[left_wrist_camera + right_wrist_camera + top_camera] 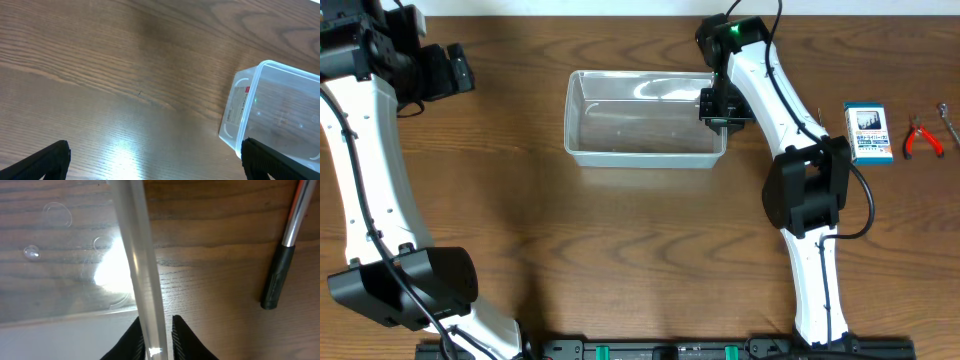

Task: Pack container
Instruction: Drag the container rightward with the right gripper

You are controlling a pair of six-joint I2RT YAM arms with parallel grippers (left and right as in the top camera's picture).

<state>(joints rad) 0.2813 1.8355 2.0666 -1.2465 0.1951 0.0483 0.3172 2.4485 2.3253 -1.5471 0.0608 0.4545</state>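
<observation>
1. Container point(645, 120) stands upright mid-table point(620, 240); through its clear floor only wood grain and glare show.
2. My right claw point(719, 110) straddles its right wall, fingers point(125, 347) narrow on either side. Can't tell if I'm pinching.
3. My left claw point(450, 70) gapes wide, far left, well apart from it.
4. Blue-and-white box point(868, 134) and red pliers point(923, 138) lie to its right, outside it.

The right hand point(155, 325) is straddling the container point(131, 240) rim at the right end, one dark finger on each side; contact is unclear. Right of it, a black-gripped metal rod point(281, 262) is lying on the wooden surface point(210, 275).
</observation>
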